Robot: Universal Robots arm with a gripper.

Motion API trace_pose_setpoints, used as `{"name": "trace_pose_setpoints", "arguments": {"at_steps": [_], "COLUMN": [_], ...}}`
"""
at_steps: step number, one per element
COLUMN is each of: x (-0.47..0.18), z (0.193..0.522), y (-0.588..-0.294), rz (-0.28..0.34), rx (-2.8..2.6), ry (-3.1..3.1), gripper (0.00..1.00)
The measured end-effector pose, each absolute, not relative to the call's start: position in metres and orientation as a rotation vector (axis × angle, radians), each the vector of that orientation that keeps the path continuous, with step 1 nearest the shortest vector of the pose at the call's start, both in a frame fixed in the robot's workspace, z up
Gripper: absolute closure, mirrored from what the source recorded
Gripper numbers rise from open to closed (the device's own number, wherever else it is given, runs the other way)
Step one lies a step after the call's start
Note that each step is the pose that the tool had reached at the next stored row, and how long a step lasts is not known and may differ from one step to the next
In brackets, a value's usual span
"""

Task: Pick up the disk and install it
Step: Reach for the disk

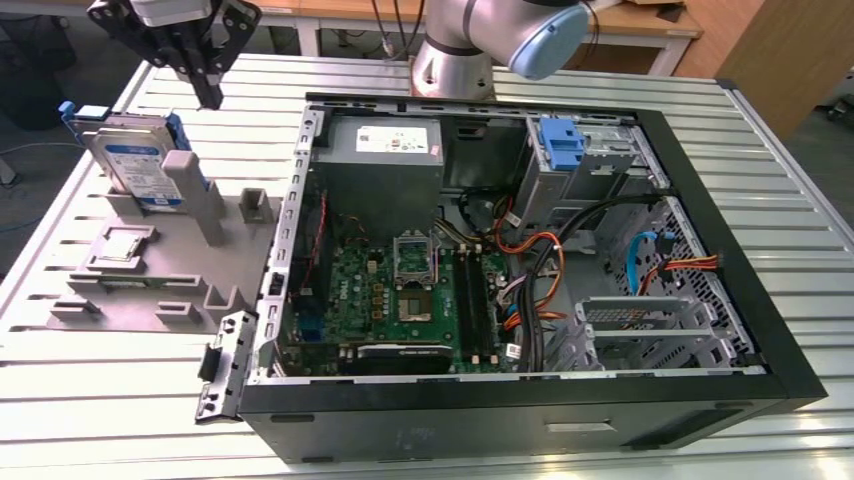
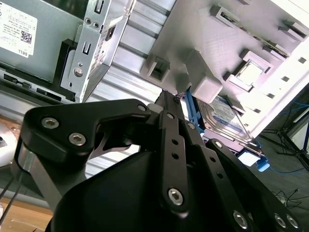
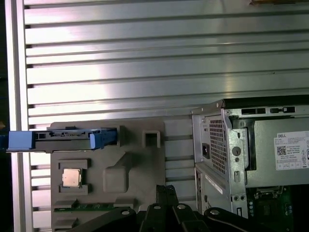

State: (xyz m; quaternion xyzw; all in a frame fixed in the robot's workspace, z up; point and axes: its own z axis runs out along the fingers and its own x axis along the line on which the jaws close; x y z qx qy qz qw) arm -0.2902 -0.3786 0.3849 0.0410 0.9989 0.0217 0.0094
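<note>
**Disk on edge in its holder, gripper empty above it**

Disk [image 1: 140, 165] stands on edge in a slot of the grey holder [image 1: 134, 290], at the exterior view's left. It is outside the open computer case [image 1: 534, 405], and both holder and case rest on the slatted metal table [image 1: 787, 200]. A blue bracket frames the disk, and its label faces the exterior camera. The first wrist view shows it edge-on [image 3: 67, 139].

The gripper [image 1: 210, 98] hangs above the holder, near the disk's upper far corner and apart from it. Its fingers appear pressed together with nothing between them. The black links overlap in both wrist views, so that reading is not certain.

As I judge it, the step in hand is the approach for the pick-up, and no part of the installing is done. A grasp here would call for the fingers to part enough to straddle the drive's top edge. They would also need to line up squarely over it and come down straight, so the drive is not levered in its slot.
</note>
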Motion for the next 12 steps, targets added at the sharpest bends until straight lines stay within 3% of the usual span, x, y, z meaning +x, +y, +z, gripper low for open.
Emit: {"name": "trace_pose_setpoints", "arguments": {"at_steps": [12], "x": [-0.2931], "z": [0.3845], "y": [-0.3781], "rz": [0.068], "rx": [0.128], "ry": [3.120], "gripper": [0.90]}}
